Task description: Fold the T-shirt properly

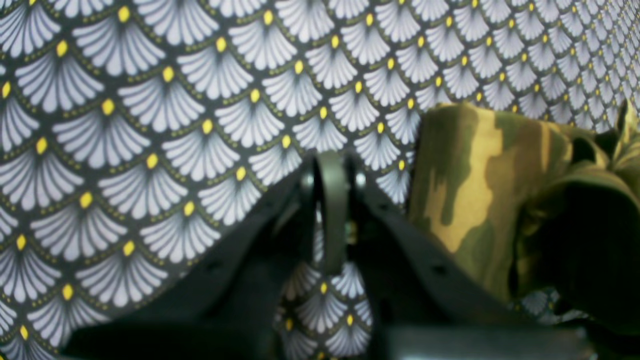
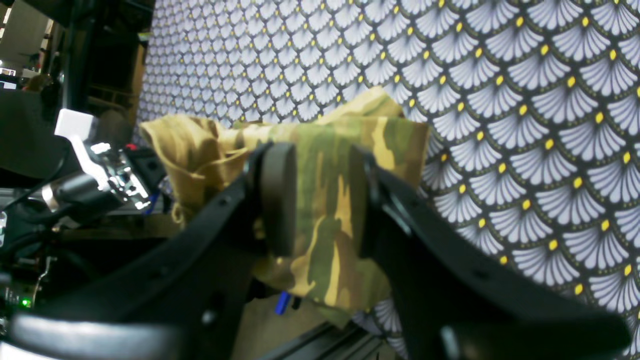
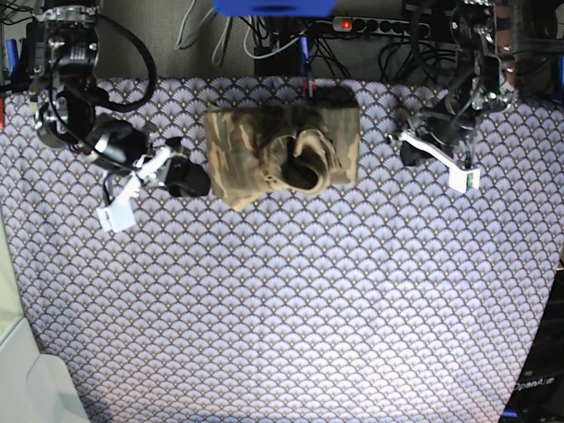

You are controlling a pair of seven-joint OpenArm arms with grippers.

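Note:
The camouflage T-shirt [image 3: 256, 141] lies as a bunched, roughly rectangular bundle at the back middle of the table, with a dark hollow fold near its centre. My right gripper [image 3: 194, 181] is at the bundle's left edge. In the right wrist view its fingers [image 2: 277, 195] stand apart with the T-shirt [image 2: 390, 140] cloth between them, and contact is unclear. My left gripper [image 3: 407, 152] sits right of the bundle, apart from it. In the left wrist view it [image 1: 332, 160] is shut on nothing over the tablecloth, with the T-shirt [image 1: 475, 190] to its right.
The purple scallop-patterned tablecloth [image 3: 291, 291] covers the whole table. A power strip [image 3: 379, 25] and cables run behind the back edge, just beyond the shirt. The table's left edge and a pale floor strip [image 3: 18, 370] show at the lower left.

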